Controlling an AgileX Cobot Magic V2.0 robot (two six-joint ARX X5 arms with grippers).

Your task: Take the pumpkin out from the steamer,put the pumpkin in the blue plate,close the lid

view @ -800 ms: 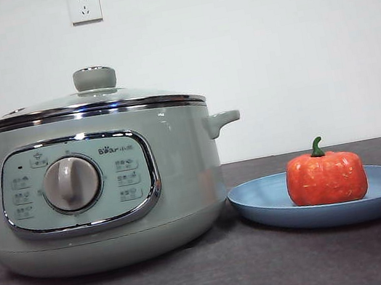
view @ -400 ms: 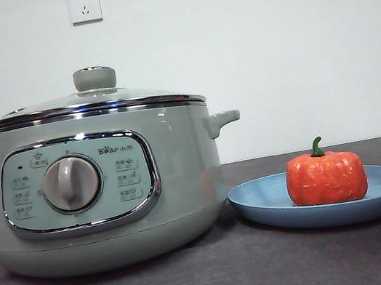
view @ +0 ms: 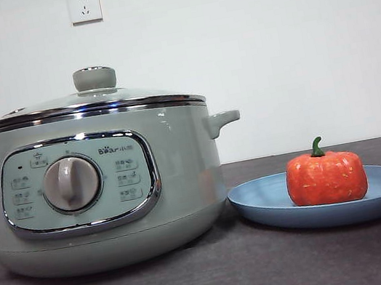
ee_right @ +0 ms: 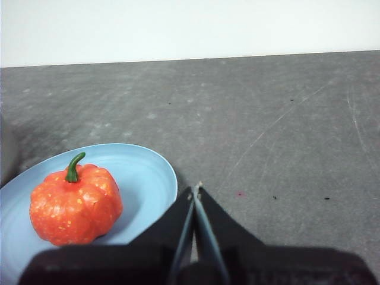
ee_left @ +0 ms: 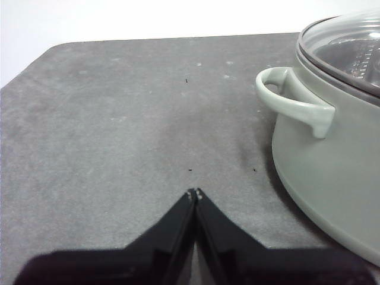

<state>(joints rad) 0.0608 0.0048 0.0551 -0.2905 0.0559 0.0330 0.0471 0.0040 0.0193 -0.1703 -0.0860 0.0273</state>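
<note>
Beside the blue plate (ee_right: 148, 178), right gripper (ee_right: 194, 191) clamped empty; left gripper (ee_left: 193, 194) likewise.

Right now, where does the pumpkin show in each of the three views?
Front view: the pumpkin sits on the blue plate, low on the right side, beside the steamer.
Left wrist view: not in it; only the steamer and bare table show.
Right wrist view: low on the left, on the plate, near the shut right gripper.
Shared landmark: the blue plate, in the front and right wrist views.

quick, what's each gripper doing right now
Left gripper: closed, holding nothing, over the table beside the steamer.
Right gripper: closed, holding nothing, beside the blue plate.
</note>
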